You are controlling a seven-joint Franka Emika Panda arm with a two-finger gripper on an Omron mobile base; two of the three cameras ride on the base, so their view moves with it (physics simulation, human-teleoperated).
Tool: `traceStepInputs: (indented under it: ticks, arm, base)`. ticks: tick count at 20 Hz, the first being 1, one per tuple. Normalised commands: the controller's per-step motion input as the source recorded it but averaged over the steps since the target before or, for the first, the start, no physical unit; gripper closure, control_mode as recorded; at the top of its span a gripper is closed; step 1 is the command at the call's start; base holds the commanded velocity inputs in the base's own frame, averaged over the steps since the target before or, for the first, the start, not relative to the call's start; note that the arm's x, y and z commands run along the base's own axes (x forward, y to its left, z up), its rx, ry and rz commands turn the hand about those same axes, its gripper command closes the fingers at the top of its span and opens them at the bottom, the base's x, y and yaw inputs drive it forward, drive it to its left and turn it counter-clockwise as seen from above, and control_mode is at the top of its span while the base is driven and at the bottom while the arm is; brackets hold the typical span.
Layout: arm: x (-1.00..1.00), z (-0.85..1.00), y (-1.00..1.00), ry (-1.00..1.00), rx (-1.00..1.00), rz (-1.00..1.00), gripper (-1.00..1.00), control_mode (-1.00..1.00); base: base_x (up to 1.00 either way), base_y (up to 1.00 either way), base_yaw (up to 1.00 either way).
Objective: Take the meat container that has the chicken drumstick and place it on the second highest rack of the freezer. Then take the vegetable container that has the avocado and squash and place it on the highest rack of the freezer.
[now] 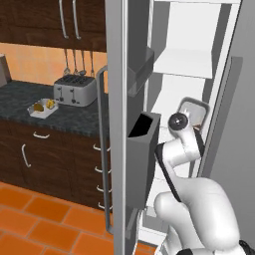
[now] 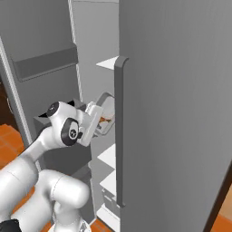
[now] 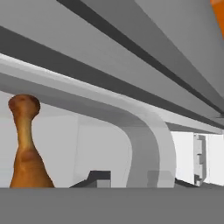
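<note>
One risk stands out to me: the meat container (image 2: 107,105) sits right at the gripper (image 2: 99,122), tipped steeply up on edge instead of lying flat. Close in front of the hand its pale curved rim (image 3: 151,144) sweeps across, and the chicken drumstick (image 3: 25,144) stands bone-end up just inside it. I cannot tell whether the jaws are clamped on the rim or apart. If they are loose, I judge the tray could slide or topple off, and the drumstick could roll out.

Above the hand a white shelf (image 1: 182,62) juts out, and another shelf (image 2: 108,156) lies below it, so the tray hangs between the two. I cannot say which rack it is meant to land on from this count. A lift could knock the rim on the upper panel.

Beside the hand is the freezer (image 2: 181,113) door's dark bin (image 1: 142,149). Well off to the hand's left, the vegetable container (image 1: 42,108) waits on the dark counter (image 1: 20,94) beside a toaster (image 1: 74,89), above orange floor tiles (image 1: 40,224).
</note>
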Motion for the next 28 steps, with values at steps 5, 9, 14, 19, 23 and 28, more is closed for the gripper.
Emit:
traceStepInputs:
  ticks: [5,9,14,19,23,28]
  arm:
    - [0.23,0.18,-0.04,0.01,-0.02,0.1,1.0,-1.0]
    - [-0.29,0.09,0.42,-0.01,-0.12,0.2,1.0,-1.0]
    - [0.39,0.14,0.01,0.02,-0.01,0.05,1.0,-1.0]
    - [0.49,0.09,-0.39,0.05,-0.01,0.11,1.0,-1.0]
    - [0.44,0.31,-0.1,0.06,0.0,0.02,1.0,-1.0]
    - [0.61,0.2,-0.13,0.18,0.0,0.0,1.0,-1.0]
  base:
    - [0.0,0.0,0.0]
    - [0.0,0.0,0.0]
    - [0.0,0.0,0.0]
    - [0.0,0.0,0.0]
    - [0.0,0.0,0.0]
    - [0.0,0.0,0.0]
